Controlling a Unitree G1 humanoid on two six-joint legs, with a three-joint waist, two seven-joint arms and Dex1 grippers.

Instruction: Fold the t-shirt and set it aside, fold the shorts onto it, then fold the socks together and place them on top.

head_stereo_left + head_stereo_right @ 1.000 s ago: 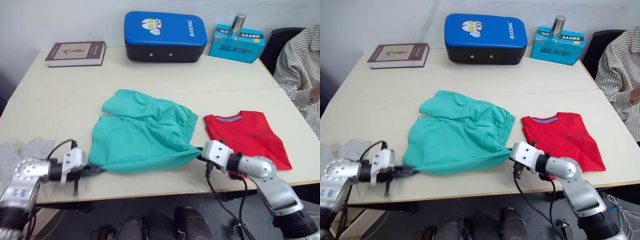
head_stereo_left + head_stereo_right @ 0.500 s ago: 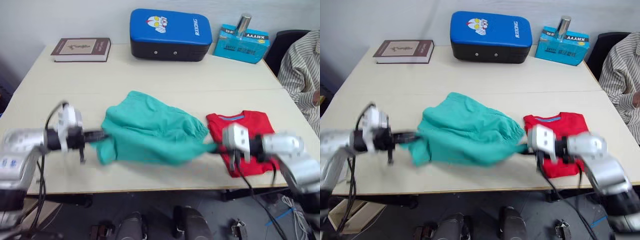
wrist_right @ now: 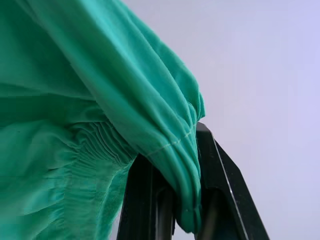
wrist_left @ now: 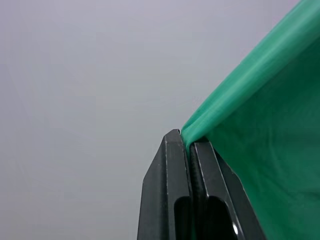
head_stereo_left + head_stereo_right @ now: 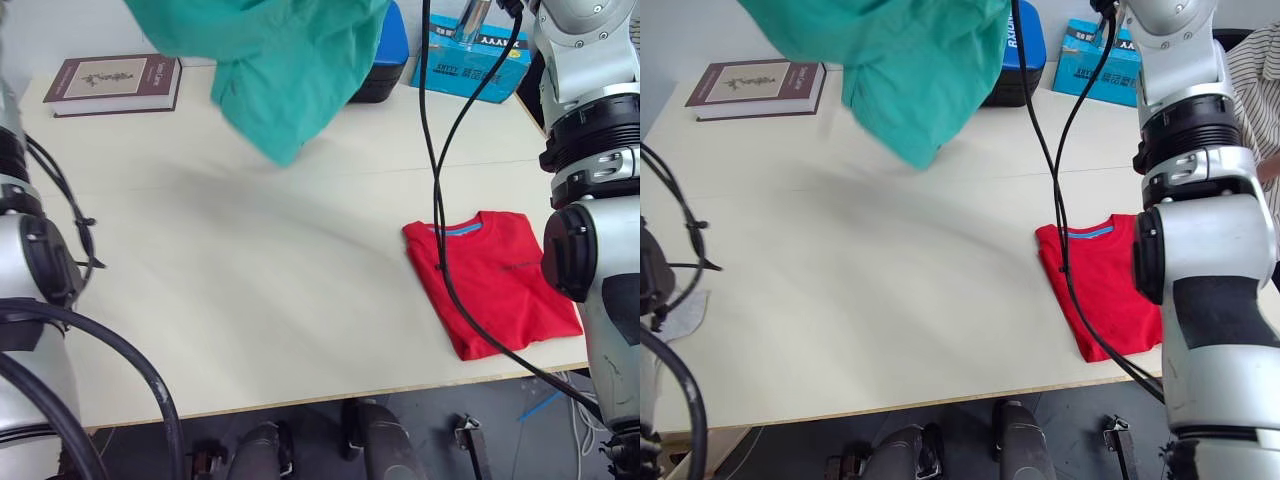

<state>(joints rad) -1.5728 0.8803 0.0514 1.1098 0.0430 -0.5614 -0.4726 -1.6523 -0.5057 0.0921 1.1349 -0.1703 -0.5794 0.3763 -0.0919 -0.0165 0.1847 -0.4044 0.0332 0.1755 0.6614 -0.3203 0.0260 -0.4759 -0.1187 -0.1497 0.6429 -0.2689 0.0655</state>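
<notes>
Left eye view: we see the shorts [image 5: 265, 60] lifted high above the desk [image 5: 220, 290], hanging as a loose teal-green drape that runs off the top of the picture, with one corner drooping lowest toward the far middle of the desk. In the left wrist view, our left gripper [image 4: 189, 145] has its two black fingers pressed together on a thin folded edge of the fabric. In the right wrist view, our right gripper [image 3: 187, 165] pinches a thicker, gathered roll of cloth, which looks like the elastic waistband.

We judge the shorts to be light, soft and limp: they sag between the two holds and will not keep any shape by themselves. The best places to hold appear to be the edges and corners, where the cloth is doubled or gathered and less likely to slip out.

The long axis of the hanging shorts seems to run across from left to right between our two grippers, with the free cloth falling downward.

The t-shirt [image 5: 490, 280] lies folded flat near the right front of the desk, collar toward the far side, its long axis running front to back. A book [image 5: 112, 83] rests at the far left.
</notes>
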